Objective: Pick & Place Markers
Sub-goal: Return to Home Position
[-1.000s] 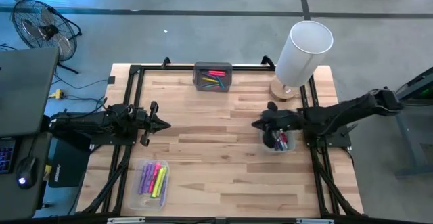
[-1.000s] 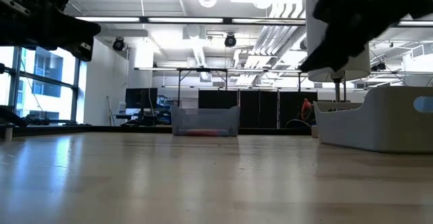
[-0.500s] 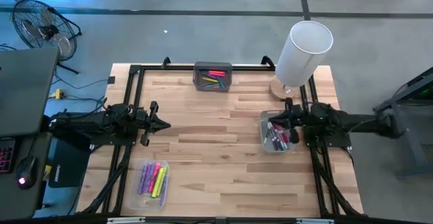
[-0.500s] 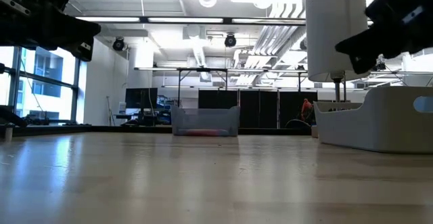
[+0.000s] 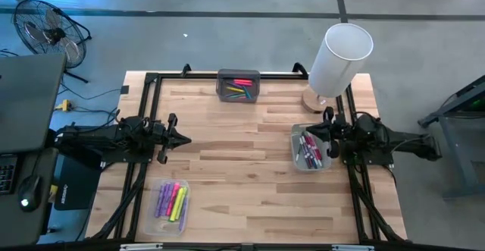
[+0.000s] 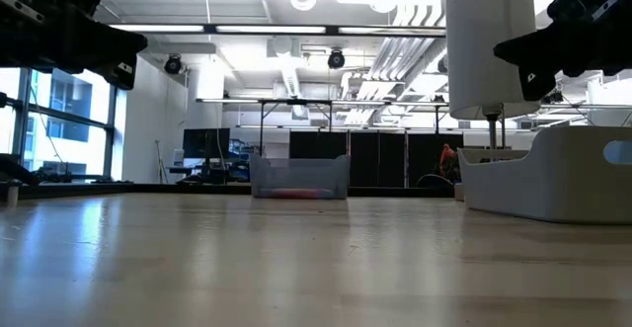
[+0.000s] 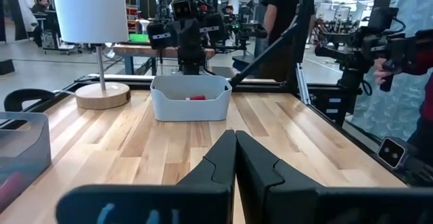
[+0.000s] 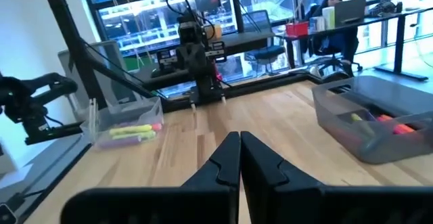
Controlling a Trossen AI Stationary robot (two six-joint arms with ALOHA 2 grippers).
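Markers lie in three trays: red, pink and dark ones in the white tray (image 5: 308,149) at the right, pink, yellow and green ones in the grey tray (image 5: 239,86) at the far edge, and purple, pink and yellow ones in the clear tray (image 5: 170,202) at the near left. My right gripper (image 5: 323,136) is shut and empty; it points level over the white tray's right rim. My left gripper (image 5: 186,139) is also shut and empty, level above the table's left part. In the left wrist view a red marker (image 7: 195,97) shows in the white tray (image 7: 191,102).
A lamp with a white shade (image 5: 339,55) and a round wooden base (image 5: 317,99) stands at the far right, close behind the white tray. Bare wood lies in the table's middle (image 5: 242,156). People and other rigs show in the room beyond.
My right gripper has drawn back from over the white tray toward the table's right edge and come from a downward slant to level, staying shut. The markers in the white tray, hidden under it before, now show.
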